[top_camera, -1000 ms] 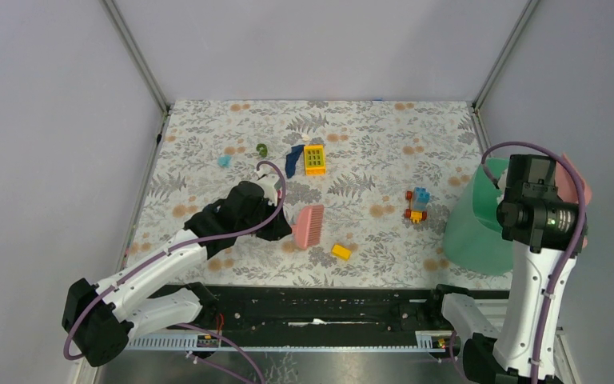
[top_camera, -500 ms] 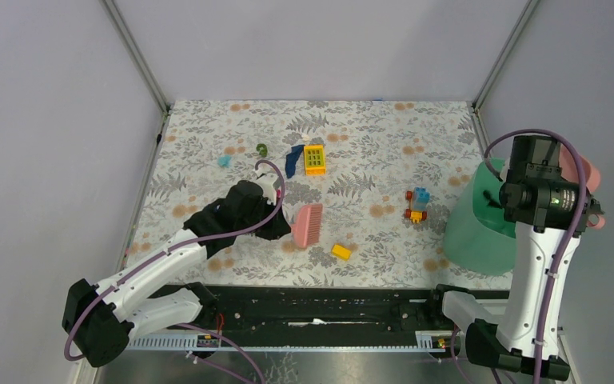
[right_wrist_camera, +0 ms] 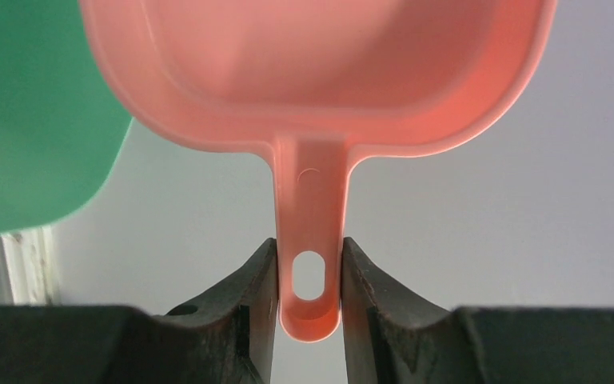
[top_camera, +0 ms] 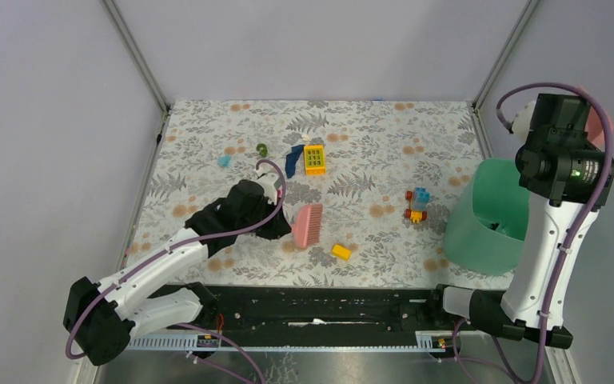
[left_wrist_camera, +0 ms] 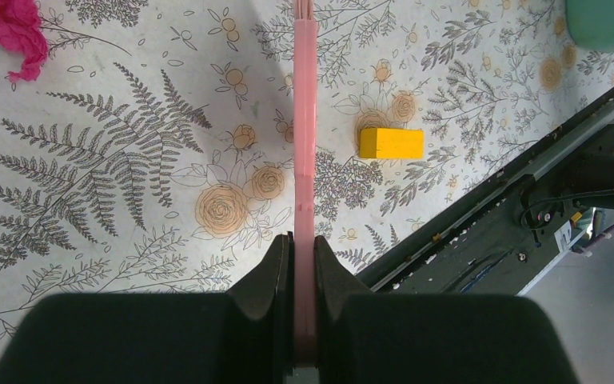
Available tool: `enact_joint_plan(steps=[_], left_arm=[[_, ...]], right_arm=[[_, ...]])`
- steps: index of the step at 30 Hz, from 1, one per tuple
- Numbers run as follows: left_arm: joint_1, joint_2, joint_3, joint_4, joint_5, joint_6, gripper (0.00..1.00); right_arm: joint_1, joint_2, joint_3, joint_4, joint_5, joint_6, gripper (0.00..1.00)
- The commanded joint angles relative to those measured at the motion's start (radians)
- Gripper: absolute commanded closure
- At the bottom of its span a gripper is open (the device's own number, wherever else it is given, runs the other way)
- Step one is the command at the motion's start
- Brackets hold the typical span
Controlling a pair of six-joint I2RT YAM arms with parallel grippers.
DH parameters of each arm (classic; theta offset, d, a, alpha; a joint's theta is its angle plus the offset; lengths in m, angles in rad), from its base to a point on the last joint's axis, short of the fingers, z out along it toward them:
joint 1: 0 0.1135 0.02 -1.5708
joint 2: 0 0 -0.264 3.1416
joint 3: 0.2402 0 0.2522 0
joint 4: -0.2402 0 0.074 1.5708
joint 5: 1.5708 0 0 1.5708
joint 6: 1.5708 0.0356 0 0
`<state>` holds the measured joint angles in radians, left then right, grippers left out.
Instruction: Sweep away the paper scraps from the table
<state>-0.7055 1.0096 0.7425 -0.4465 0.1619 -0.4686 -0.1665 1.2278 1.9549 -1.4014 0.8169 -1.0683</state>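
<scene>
Left gripper clenched on pink comb-like plastic brush, right gripper grasping handle of pink plastic dustpan — land pan flush, then rake crumpled magenta paper scrap, ahead-left of left gripper.

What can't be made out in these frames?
- Top view: dustpan mostly hidden behind right arm.
- Left wrist view: brush seen edge-on, teeth mostly unseen; magenta scrap cut by top-left edge.
- Top view: green bin contents too dark and small.

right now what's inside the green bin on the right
Inside the green bin, only a small dark bit shows against its green floor, too small to identify. The right arm covers the bin's right side, so anything there is hidden.
</scene>
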Motion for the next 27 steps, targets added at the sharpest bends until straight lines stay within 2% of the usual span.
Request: enact_joint_plan(steps=[1,5,9,12,16,18,23,27], left_arm=[[0.004,0.021,0.052,0.063,0.022,-0.003,1.00],[0.002,0.032,0.085,0.051,0.030,-0.007,1.00],[0.000,0.053,0.182,-0.040,-0.019,0.030,1.00],[-0.001,0.078,0.272,-0.141,-0.055,0.064,1.00],[-0.001,0.127,0.400,-0.280,-0.131,0.098,1.00],[0.000,0.154,0.461,-0.352,-0.194,0.107,1.00],[-0.002,0.187,0.566,-0.481,-0.360,0.101,1.00],[-0.001,0.215,0.642,-0.602,-0.559,0.077,1.00]], right_arm=[[-0.004,0.058,0.138,0.026,-0.143,0.022,1.00],[-0.004,0.100,0.169,0.022,-0.293,0.119,1.00],[-0.004,0.189,0.277,-0.067,-0.552,0.267,1.00],[-0.002,0.203,0.250,-0.046,-0.740,0.320,1.00],[0.002,0.126,0.063,0.135,-1.001,0.385,1.00],[0.030,0.089,-0.058,0.208,-1.067,0.417,1.00],[0.228,0.066,-0.338,0.321,-1.045,0.424,1.00],[0.371,0.076,-0.499,0.381,-1.044,0.439,1.00]])
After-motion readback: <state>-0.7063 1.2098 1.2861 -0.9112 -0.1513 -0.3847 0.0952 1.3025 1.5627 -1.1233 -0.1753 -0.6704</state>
